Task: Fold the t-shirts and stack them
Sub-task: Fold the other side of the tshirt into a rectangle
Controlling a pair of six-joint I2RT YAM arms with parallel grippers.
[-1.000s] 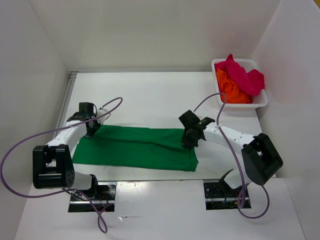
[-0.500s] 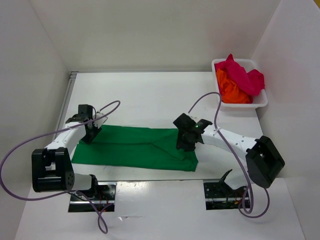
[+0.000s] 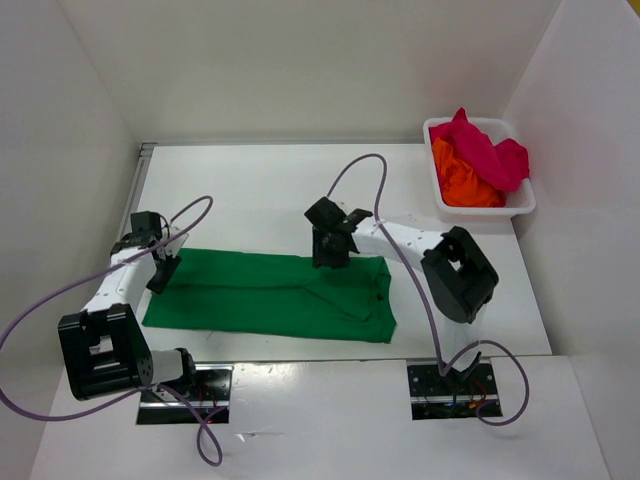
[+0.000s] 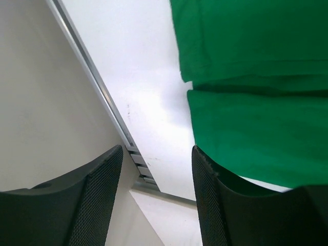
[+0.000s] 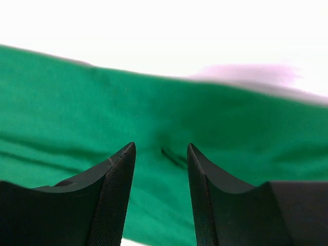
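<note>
White table (image 3: pixel 260 190) holds two grippers and three shirts. At the left, the left gripper (image 4: pixel 157 154) hangs open and empty by the end of one flat green cloth t-shirt (image 3: pixel 270 295). The right gripper (image 5: pixel 161 148) hangs open and empty over its far edge. One white plastic basket (image 3: pixel 520 205) on the right holds one orange cloth t-shirt (image 3: pixel 465 180) and one pink-red cloth t-shirt (image 3: pixel 485 150).

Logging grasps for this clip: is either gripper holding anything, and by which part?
Nothing is held. The left gripper and right gripper are both open and empty; the green t-shirt lies free.
</note>
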